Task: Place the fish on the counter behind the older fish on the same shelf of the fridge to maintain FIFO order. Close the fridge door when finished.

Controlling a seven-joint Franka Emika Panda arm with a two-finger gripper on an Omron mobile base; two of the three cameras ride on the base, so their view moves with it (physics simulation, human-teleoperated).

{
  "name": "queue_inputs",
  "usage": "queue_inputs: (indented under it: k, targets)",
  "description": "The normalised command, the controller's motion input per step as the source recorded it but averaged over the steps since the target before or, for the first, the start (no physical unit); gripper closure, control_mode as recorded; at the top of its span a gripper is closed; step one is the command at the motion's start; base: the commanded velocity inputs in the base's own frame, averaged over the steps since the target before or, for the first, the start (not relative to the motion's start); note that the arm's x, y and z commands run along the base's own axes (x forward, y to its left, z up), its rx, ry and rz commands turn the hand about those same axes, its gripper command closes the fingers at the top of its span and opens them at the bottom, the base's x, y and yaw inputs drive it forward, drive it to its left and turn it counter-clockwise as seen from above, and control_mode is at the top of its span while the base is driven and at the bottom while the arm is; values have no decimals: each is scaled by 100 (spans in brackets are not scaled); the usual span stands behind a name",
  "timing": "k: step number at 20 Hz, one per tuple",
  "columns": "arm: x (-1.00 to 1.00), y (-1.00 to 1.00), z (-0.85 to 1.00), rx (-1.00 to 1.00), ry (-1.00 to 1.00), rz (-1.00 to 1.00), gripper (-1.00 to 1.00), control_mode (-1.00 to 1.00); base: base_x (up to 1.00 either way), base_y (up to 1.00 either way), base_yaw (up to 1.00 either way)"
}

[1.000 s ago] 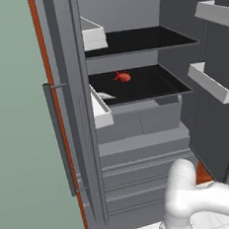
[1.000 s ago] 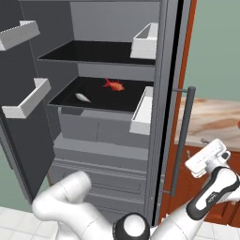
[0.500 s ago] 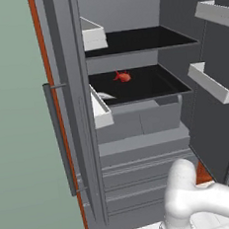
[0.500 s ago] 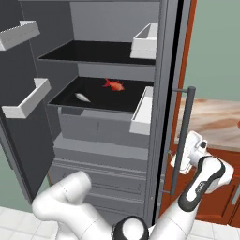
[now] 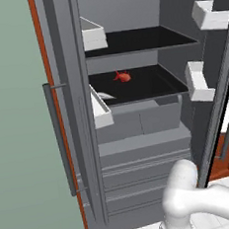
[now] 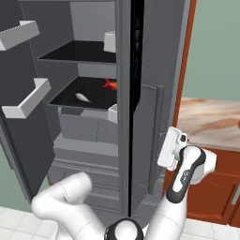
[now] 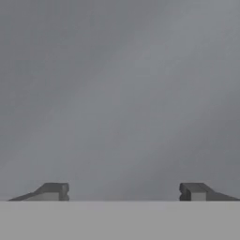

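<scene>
Facing matte grey fridge door (image 6: 147,140), jaws apart, forked-tail red fish (image 5: 123,76) shelved

Matte grey fridge (image 5: 138,134), marbled stone-look counter (image 6: 211,119)

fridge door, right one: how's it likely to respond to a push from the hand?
The door is a tall flat panel, so it probably swings on its hinge rather than flexing. It carries white bins, so expect some weight. Its smooth grey face may let the open gripper slide; pushing far from the hinge seems easier.
</scene>
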Motion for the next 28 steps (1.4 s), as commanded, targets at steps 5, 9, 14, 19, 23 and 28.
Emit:
queue_inputs:
  k: [5,9,14,19,23,28]
  targets:
    - [0,100,9,-12,-8,0,-100,-100,0,0,0]
    - [26,98,9,-9,-5,-8,-100,-100,0,0,0]
    - [55,67,8,-8,-3,-16,-100,-100,0,0,0]
    - [57,37,8,-7,-1,-23,-100,-100,0,0,0]
    - [52,22,6,-4,0,-26,-100,-100,0,0,0]
    - [31,12,13,-2,0,-25,-100,-100,0,0,0]
